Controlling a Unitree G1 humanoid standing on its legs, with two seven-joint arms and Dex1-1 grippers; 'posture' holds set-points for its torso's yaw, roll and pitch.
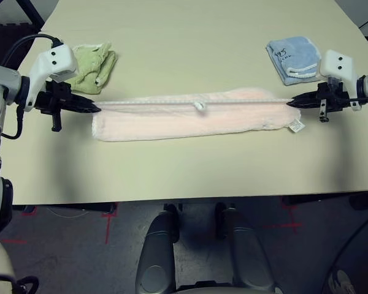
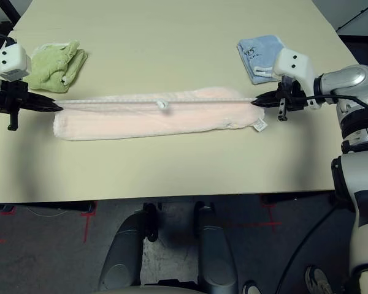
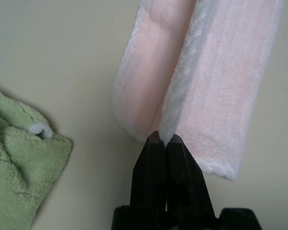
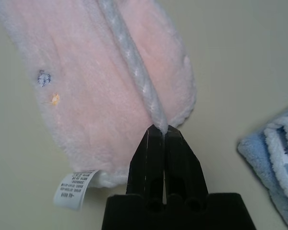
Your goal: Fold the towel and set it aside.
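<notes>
Pale pink terry towel (image 1: 184,117) with white scalloped edging, folded into a long band, lying across the middle of the beige worktop (image 1: 190,171), small loop (image 1: 200,105) at mid-length, white care label (image 1: 296,126) at its right end. Left tool (image 1: 95,108) pinched shut on the towel's upper edge at the left end; right tool (image 1: 291,103) clamped on the same edging at the right end, edge stretched taut between them. Crumpled light green cloth (image 1: 93,65) beyond the left end, folded light blue cloth (image 1: 292,58) beyond the right

Beige table (image 1: 184,37): pink towel (image 1: 184,119), green towel (image 1: 95,64), blue towel (image 1: 292,58).
</notes>
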